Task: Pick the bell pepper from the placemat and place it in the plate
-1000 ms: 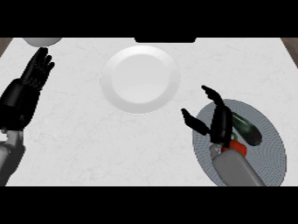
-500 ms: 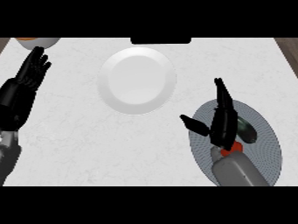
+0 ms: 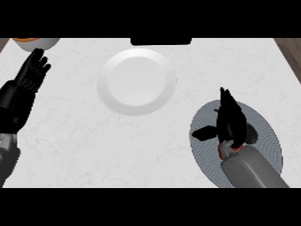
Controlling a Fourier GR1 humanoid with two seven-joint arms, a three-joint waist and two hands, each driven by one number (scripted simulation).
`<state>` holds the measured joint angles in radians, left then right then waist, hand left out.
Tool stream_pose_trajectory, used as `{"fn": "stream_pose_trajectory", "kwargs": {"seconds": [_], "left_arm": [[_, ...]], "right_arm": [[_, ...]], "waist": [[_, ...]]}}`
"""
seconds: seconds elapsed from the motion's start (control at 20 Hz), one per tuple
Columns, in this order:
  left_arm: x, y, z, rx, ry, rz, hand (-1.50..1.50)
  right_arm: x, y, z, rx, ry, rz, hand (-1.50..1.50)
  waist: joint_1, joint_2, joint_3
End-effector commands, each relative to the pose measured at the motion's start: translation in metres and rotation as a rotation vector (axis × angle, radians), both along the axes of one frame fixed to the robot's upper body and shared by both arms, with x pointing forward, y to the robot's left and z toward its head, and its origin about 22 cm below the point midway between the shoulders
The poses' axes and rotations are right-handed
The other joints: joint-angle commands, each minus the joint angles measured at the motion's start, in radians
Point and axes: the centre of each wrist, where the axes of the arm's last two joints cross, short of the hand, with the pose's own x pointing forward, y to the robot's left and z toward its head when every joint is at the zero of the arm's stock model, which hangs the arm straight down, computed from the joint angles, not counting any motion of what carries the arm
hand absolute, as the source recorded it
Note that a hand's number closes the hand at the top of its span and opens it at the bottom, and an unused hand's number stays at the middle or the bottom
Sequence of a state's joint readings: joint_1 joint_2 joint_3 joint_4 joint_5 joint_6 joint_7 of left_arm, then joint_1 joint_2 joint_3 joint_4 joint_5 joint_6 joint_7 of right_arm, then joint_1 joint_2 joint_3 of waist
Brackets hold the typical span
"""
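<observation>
A white plate (image 3: 137, 81) lies at the counter's middle back. Right of it, near the front, is a grey oval placemat (image 3: 267, 128). My right hand (image 3: 232, 121) hovers over the placemat, open, its fingers straight and pointing away and its thumb spread to the left. The bell pepper (image 3: 251, 135) is mostly hidden beneath this hand; a dark green bit shows at the palm's right edge and a red bit by the wrist. Whether the hand touches it cannot be seen. At the left edge my left hand (image 3: 24, 86) rests open, fingers up.
An orange-and-white bowl (image 3: 35, 43) peeks in at the back left corner. A dark object (image 3: 160, 41) sits at the counter's back edge, behind the plate. Wooden floor shows past both side edges of the white counter.
My right hand has shifted right, further onto the placemat and over the pepper, with its fingers straightened. The left hand holds its pose.
</observation>
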<state>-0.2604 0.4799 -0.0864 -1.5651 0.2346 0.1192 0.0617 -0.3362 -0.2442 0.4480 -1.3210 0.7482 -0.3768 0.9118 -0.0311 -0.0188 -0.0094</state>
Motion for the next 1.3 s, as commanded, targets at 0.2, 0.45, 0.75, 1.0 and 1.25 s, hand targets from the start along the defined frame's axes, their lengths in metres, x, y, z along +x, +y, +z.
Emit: {"fn": "stream_pose_trajectory", "kwargs": {"seconds": [0.2,0.45,0.75,1.0,1.25], "left_arm": [[-0.003,-0.013,-0.002,-0.018,-0.002,0.006,0.0],[0.0,-0.003,0.002,-0.004,0.003,-0.021,0.0],[-0.004,0.008,-0.007,-0.002,-0.008,-0.009,0.0],[-0.001,-0.013,0.0,-0.011,-0.015,-0.019,0.0],[-0.004,-0.005,0.016,-0.004,-0.02,-0.02,0.0]], "right_arm": [[0.004,0.02,0.065,-0.082,0.386,-0.056,-1.5],[-0.008,0.016,0.068,-0.115,0.439,-0.116,-1.5],[-0.003,-0.016,0.048,-0.181,0.527,-0.195,-1.5],[-0.013,-0.019,0.039,-0.168,0.571,-0.213,-1.5],[-0.021,-0.026,0.037,-0.144,0.595,-0.208,-1.5]], "waist": [[0.005,0.005,0.005],[0.016,0.011,0.007],[0.025,0.017,0.007],[0.02,0.016,0.008],[0.028,0.014,0.009]]}}
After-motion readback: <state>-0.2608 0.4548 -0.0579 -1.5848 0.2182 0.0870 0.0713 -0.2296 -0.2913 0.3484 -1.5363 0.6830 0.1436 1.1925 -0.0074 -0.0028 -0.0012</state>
